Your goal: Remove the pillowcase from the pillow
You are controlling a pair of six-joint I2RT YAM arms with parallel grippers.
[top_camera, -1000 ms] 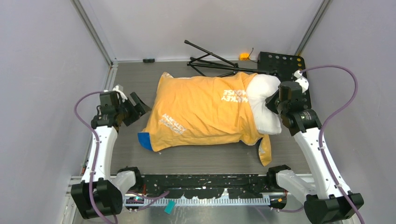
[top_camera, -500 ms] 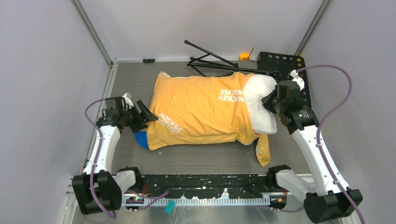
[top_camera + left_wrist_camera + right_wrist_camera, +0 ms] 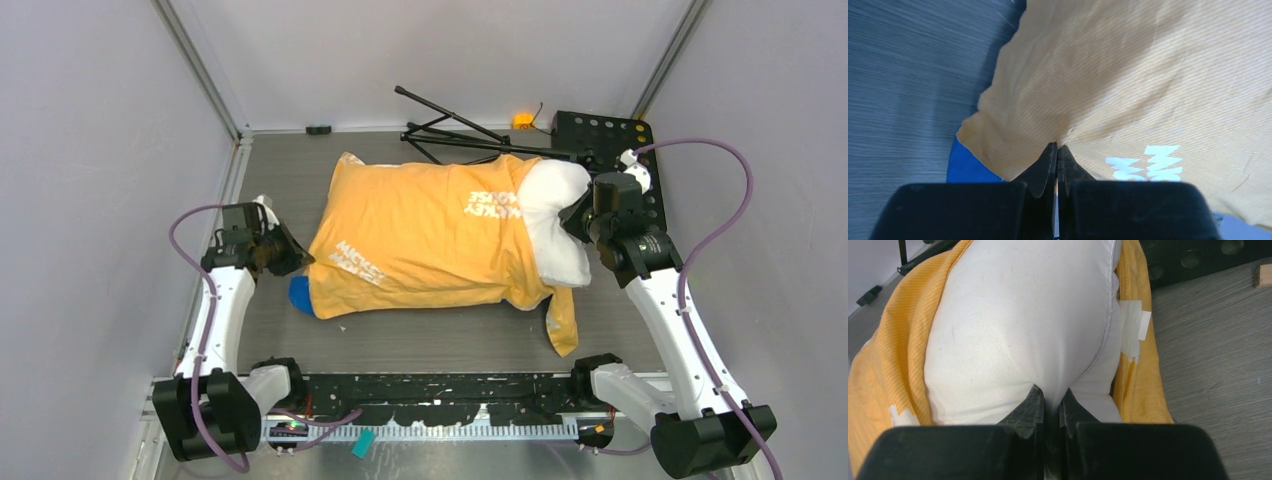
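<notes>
The orange-yellow pillowcase with white lettering lies across the middle of the table and covers most of the pillow. The white pillow bulges out of its right-hand opening. My left gripper is shut on a pinch of the pillowcase at its left end, beside a blue patch. My right gripper is shut on a fold of the bare white pillow; orange fabric lies on both sides of it.
A folded black tripod lies behind the pillow at the back. A black perforated plate sits at the back right, with a small orange block near it. Grey walls close in on left, right and back.
My left gripper moved in to the pillowcase's left end and closed on the fabric. The right gripper kept its grip on the pillow and hardly moved.
</notes>
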